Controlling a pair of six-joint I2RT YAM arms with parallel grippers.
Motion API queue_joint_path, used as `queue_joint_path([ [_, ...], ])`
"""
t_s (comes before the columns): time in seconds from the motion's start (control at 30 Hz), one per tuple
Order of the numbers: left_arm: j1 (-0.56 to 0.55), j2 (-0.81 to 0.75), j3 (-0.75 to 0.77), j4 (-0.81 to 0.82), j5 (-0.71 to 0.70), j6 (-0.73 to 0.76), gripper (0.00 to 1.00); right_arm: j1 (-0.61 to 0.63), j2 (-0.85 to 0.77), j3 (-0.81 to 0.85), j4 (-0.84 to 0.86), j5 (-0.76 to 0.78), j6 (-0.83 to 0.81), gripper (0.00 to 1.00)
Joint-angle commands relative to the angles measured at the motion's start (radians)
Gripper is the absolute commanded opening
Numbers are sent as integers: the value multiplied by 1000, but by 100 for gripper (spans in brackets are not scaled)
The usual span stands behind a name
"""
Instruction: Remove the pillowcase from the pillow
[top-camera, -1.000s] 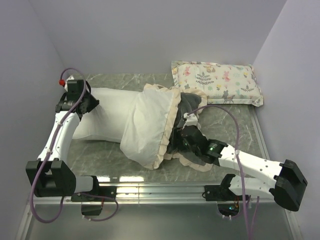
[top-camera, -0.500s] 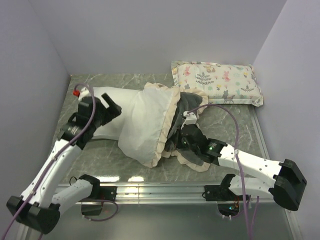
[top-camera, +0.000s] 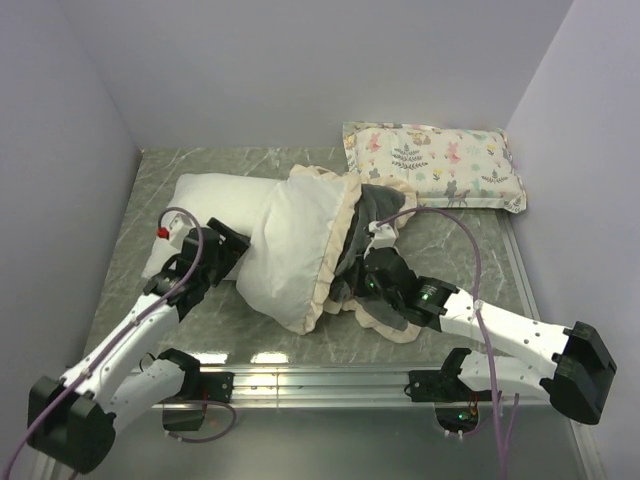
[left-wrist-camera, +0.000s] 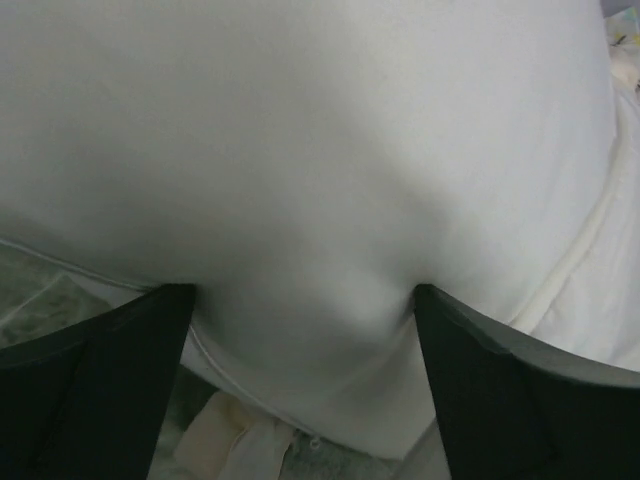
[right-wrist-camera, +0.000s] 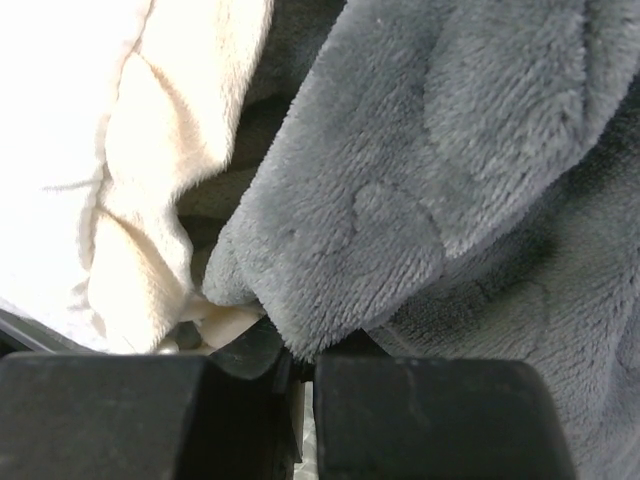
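Note:
The white pillow (top-camera: 210, 195) lies across the table's left half, its right end still inside the pillowcase (top-camera: 300, 250). The pillowcase is bunched cream side out, with a ruffled frill and dark grey folds (top-camera: 375, 215) on the right. My left gripper (top-camera: 228, 250) stands open at the pillow's near edge, right by the pillowcase's left edge. In the left wrist view the pillow (left-wrist-camera: 300, 150) bulges between the wide-apart fingers (left-wrist-camera: 100, 390) of the left gripper (left-wrist-camera: 305, 300). My right gripper (top-camera: 362, 285) is shut on a grey fold of the pillowcase (right-wrist-camera: 400, 200), pinched at the right gripper's (right-wrist-camera: 305, 370) tips beside the cream frill (right-wrist-camera: 150, 200).
A small floral animal-print pillow (top-camera: 435, 165) rests at the back right corner. Pale walls close in the table on the left, back and right. The metal rail (top-camera: 320, 380) with both arm bases runs along the near edge.
My left arm let go at the pillow's far left end, swung in to its near edge beside the pillowcase's left edge and opened wide. The right gripper closed on the grey fabric.

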Motion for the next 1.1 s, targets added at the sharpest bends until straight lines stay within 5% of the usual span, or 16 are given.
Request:
queue_joint_path([
  [0.0,2,95,27,161,-8,-58,91,-8,-60,58,-22,65,-13,0],
  [0.07,5,124,38,179,-30,-53,70,-11,-77,80,-63,82,-25,0],
  [0.1,17,124,39,189,-31,-46,34,-23,-92,90,-77,86,-30,0],
  [0.17,43,118,65,190,-22,-27,0,-43,-110,121,-109,83,-50,0],
  [0.37,183,64,274,19,-100,100,0,-239,-202,198,-206,7,-104,0],
  [0.63,480,101,419,-58,39,185,1,-478,-293,303,-304,-49,-153,0],
  [1.07,701,143,418,-72,191,238,0,-713,-319,405,-370,-154,-173,0],
])
